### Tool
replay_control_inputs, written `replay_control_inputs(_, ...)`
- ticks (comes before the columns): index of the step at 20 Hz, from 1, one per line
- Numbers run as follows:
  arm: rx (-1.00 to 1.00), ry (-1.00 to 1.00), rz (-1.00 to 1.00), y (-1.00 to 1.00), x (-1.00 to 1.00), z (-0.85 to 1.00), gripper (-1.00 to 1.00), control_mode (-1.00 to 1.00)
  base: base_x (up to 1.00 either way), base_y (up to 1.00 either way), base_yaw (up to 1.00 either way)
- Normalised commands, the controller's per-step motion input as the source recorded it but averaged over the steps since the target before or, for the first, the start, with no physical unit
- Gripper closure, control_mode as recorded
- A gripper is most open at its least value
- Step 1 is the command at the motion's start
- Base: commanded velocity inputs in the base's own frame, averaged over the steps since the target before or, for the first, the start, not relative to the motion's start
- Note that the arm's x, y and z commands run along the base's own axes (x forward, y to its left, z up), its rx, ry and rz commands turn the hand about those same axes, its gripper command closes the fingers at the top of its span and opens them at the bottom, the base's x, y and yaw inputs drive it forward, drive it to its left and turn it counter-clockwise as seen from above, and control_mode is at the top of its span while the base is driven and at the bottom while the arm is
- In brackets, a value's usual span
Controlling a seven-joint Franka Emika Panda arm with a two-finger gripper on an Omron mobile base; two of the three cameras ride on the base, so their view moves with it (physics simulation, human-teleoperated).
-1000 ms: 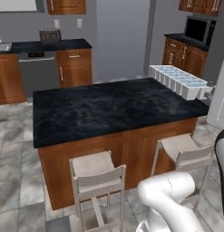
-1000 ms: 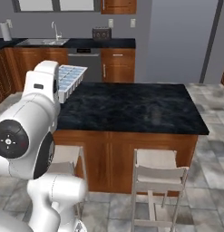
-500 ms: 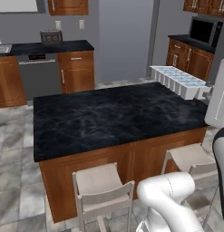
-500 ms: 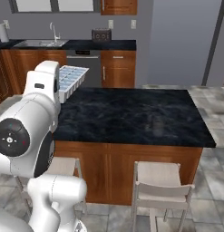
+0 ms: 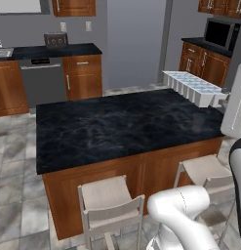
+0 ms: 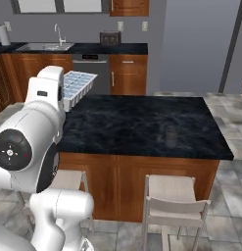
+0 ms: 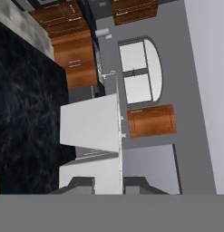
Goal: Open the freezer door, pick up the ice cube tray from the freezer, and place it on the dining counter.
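Left base view has the ice cube tray (image 5: 195,87) hanging in the air by the far right corner of the dining counter (image 5: 122,128), not resting on the black marbled tabletop yet. From the right base view the same tray (image 6: 77,87) sticks out past the arm's wrist, near the left end of the island and above it. My guess is it's carried high and roughly level so the pale-blue cubes stay in their pockets and the tray clears the edge before it gets set down.

Hand view is rolled sideways (so don't trust its up and down): the tool (image 7: 108,182) is pinching the tray's end, finger tips well apart with the white end piece between them, and the tray's plain white end wall faces the camera.

Pale stools (image 5: 112,205) are tucked along the near side, so reaching over them from there makes sense. No brands, labels or writing I can read anywhere.
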Motion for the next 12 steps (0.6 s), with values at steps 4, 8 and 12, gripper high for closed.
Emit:
replay_control_inputs(4,0.0,0.0,0.0,0.0,0.45,-0.15,1.0,-1.0,0.0,0.0,0.0)
replay_control_inputs(8,0.0,0.0,0.0,0.0,0.6,-0.24,1.0,-1.0,0.0,0.0,0.0)
replay_control_inputs(12,0.0,0.0,-0.02,0.01,0.59,-0.22,1.0,-1.0,0.0,0.0,0.0)
